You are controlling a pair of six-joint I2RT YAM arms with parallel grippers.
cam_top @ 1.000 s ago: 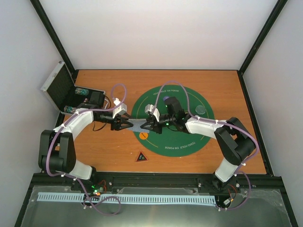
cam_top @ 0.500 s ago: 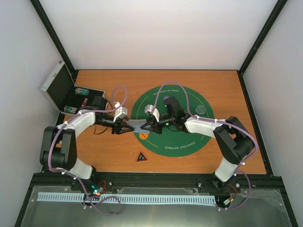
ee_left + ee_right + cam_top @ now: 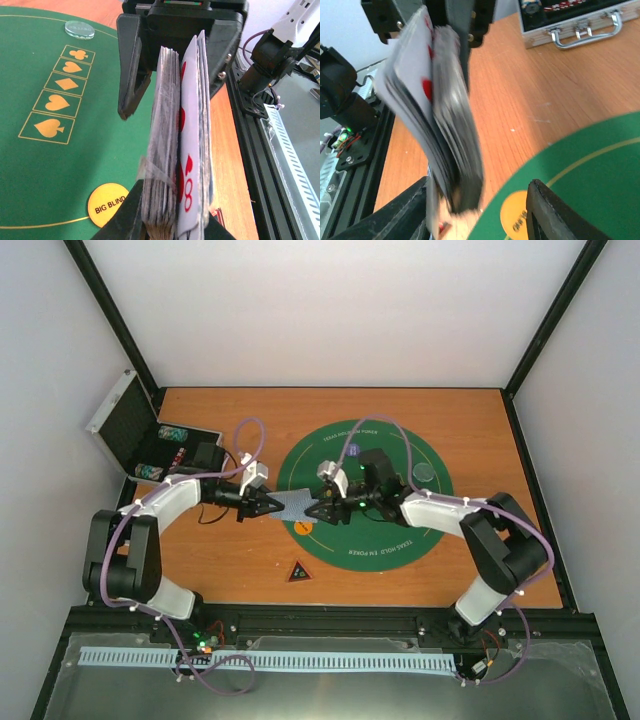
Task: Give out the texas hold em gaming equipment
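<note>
Grey-blue-backed playing cards [image 3: 292, 504] are held as a stack on edge above the counter [image 3: 230, 550], at the left rim of the green mat [image 3: 400, 535], between the two arms. One end of the stack is pinched by the jaws of the left arm [image 3: 180, 492], whose fingers [image 3: 121, 226] are pressed against both sides. A red-pipped white card face is seen parted slightly from the rest in the left wrist view. The jaws of the right arm [image 3: 440, 510] are spread around the other end, with a gap seen beside the stack. A clear disc [image 3: 424, 472] is lying on the mat's far right part. A yellow "BIG BLIND" disc [image 3: 107, 205] is lying near the mat's left rim. A dark red-edged triangle [image 3: 298, 572] is lying on bare wood just off the mat. The silver case [image 3: 118, 418] is set at the far left corner, lid raised.
</note>
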